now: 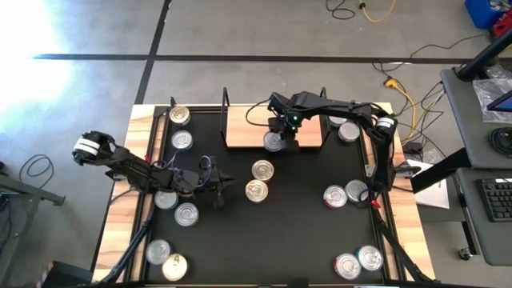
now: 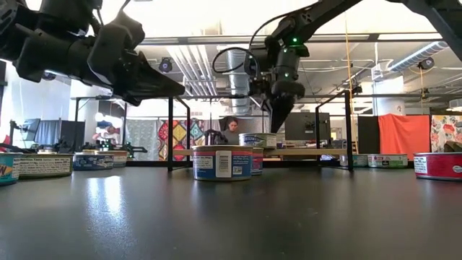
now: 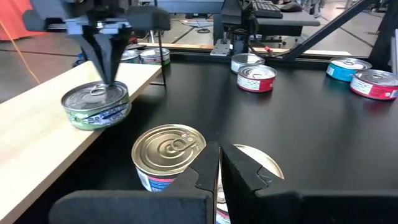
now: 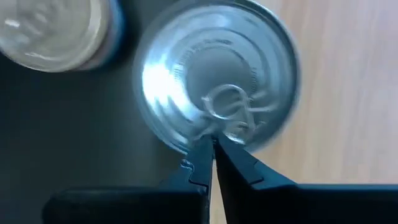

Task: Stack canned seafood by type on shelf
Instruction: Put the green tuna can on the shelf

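The right pincer (image 1: 276, 138) hangs closed, tips touching the lid of a silver-lidded tin (image 1: 274, 142) at the front edge of the shelf (image 1: 240, 128), upper centre of the high view. The left pincer (image 1: 226, 186), closed and empty, hovers centre-left beside two gold-lidded tins (image 1: 262, 170). Other tins (image 1: 178, 116) are scattered around the black worktop (image 1: 296, 232).

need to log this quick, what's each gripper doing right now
Left gripper: closed, holding nothing, above the table near the middle cans.
Right gripper: closed, tips on the lid of the can at the shelf edge.
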Tool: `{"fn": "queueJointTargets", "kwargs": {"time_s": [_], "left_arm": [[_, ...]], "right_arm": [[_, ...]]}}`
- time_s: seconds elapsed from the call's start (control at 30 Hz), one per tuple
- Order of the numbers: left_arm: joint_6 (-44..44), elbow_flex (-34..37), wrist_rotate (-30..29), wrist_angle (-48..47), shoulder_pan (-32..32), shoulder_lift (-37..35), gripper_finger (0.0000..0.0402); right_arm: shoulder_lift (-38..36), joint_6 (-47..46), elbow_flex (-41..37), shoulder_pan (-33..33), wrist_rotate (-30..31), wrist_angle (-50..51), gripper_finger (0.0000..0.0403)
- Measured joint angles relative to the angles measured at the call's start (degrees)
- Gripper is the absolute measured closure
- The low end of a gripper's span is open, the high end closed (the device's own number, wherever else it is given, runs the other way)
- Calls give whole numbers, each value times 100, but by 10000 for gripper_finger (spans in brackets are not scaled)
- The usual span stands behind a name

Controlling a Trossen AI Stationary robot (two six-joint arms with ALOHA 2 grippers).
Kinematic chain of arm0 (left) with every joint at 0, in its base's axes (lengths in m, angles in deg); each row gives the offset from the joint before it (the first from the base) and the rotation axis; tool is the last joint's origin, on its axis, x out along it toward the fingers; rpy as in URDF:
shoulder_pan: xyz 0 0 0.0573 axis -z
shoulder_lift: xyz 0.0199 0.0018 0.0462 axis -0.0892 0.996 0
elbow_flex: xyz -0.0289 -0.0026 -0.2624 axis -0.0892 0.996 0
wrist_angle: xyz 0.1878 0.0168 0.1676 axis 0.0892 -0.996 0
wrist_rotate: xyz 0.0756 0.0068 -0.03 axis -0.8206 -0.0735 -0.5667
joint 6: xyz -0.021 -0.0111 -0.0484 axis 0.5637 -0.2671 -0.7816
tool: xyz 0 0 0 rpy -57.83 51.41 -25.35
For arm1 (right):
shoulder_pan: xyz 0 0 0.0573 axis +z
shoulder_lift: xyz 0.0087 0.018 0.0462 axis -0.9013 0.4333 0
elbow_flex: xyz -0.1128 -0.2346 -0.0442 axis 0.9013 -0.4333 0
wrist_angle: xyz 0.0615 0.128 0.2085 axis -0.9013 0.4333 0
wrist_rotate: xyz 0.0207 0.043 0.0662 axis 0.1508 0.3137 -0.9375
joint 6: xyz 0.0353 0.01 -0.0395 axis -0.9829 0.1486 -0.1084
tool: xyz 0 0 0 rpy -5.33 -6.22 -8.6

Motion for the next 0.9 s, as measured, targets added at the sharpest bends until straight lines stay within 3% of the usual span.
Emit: {"fn": "queueJointTargets", "kwargs": {"time_s": [0.3, 0.5, 0.7, 0.9], "left_arm": [[231, 0, -159, -24, 36, -26, 402], [234, 0, -234, -84, 51, -26, 402], [240, 0, -308, -117, 103, -29, 402], [229, 0, -299, -118, 219, -31, 402]], "right_arm": [[0, 256, 60, -55, 1523, -457, 390], [-29, 159, 307, -21, 1424, -423, 390], [-104, -140, 286, -22, 141, -129, 390], [74, -135, -11, -28, 203, -513, 390]]}}
